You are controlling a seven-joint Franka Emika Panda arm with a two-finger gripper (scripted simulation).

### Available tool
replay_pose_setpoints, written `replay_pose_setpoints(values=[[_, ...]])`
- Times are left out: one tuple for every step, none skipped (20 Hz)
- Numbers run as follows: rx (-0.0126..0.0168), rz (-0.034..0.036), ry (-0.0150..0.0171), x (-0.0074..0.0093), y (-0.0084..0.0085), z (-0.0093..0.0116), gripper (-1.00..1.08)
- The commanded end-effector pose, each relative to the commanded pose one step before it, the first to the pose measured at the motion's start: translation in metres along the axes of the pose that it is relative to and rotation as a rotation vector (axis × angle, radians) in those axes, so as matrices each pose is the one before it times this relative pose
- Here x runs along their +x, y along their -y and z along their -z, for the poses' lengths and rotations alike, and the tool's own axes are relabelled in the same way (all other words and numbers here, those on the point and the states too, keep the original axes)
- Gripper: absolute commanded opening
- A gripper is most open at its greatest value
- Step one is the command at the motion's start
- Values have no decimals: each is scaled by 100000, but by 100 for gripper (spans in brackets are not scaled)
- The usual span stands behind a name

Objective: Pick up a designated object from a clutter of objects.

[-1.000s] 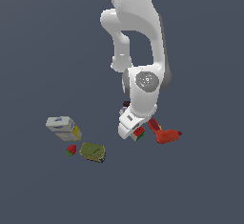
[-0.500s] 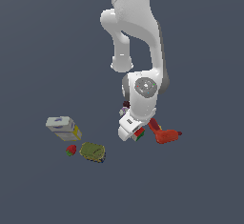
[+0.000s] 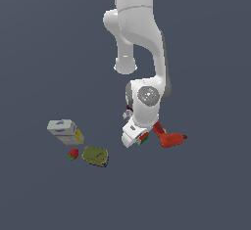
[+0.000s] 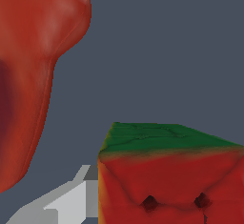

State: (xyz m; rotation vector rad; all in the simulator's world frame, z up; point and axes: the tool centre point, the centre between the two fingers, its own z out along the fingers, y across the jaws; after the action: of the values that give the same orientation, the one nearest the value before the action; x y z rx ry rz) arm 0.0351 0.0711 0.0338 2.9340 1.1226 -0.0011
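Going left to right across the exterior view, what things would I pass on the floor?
Grey-yellow box → strawberry → olive can → puzzle cube, mostly hidden under the gripper → red drill. The small round piece behind the arm overlaps too much to place.

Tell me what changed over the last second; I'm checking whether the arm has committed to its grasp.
The gripper has sunk slightly lower over the puzzle cube, beside the red drill. Whether it has closed on the cube cannot be told. The grey-yellow box, strawberry and olive can stayed where they were.
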Motion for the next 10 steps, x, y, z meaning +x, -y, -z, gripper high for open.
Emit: replay_pose_setpoints(values=[[-4, 60, -48, 45, 20, -75, -100], [0, 0, 0, 0, 0, 0, -100], [0, 0, 0, 0, 0, 0, -100], [0, 0, 0, 0, 0, 0, -100], [0, 0, 0, 0, 0, 0, -100], [0, 0, 0, 0, 0, 0, -100], [0, 0, 0, 0, 0, 0, -100], [0, 0, 0, 0, 0, 0, -100], [-84, -68, -15, -33, -55, 79, -100], [0, 0, 0, -5, -18, 31, -100]])
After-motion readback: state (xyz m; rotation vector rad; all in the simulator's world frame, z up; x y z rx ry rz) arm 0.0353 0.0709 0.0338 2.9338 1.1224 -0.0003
